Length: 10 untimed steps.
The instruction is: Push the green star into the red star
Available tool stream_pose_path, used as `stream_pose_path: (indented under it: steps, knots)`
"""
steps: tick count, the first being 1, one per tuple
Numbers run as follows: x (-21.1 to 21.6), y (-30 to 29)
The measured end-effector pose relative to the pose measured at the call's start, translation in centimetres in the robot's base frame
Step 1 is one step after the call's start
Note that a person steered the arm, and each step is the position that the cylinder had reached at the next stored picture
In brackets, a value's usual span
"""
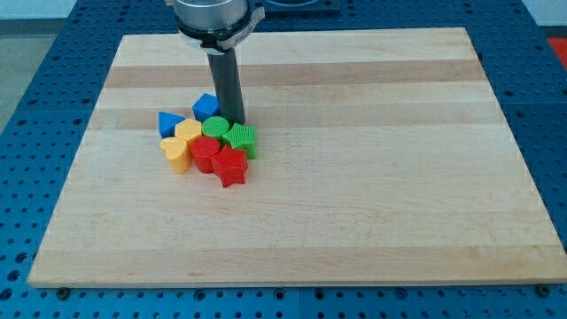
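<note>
The green star (241, 139) lies at the right of a tight cluster of blocks on the wooden board (372, 177). The red star (230, 166) lies just below it, toward the view's bottom, and the two touch. My tip (233, 121) stands at the green star's upper edge, between it, a round green block (215, 127) and a blue block (205, 106). It looks to be touching the green star.
The cluster also holds a second red block (204, 152), a yellow heart (188, 131), another yellow block (176, 152) and a blue triangular block (169, 122). All lie left of the two stars, packed close together.
</note>
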<state>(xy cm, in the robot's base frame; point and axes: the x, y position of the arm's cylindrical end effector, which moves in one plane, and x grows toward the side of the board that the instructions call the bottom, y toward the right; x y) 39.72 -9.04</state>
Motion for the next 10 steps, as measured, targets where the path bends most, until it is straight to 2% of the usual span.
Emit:
stream_pose_path:
  steps: [1, 3, 4, 5, 6, 7, 8, 9, 10]
  knots:
    - [0.3, -0.4]
    - [-0.9, 5.7]
    - [-0.5, 5.7]
    - [4.3, 4.7]
    - [5.0, 3.9]
    - [-2.8, 3.9]
    - [-7.1, 3.2]
    - [-7.1, 3.1]
    - [-2.5, 5.5]
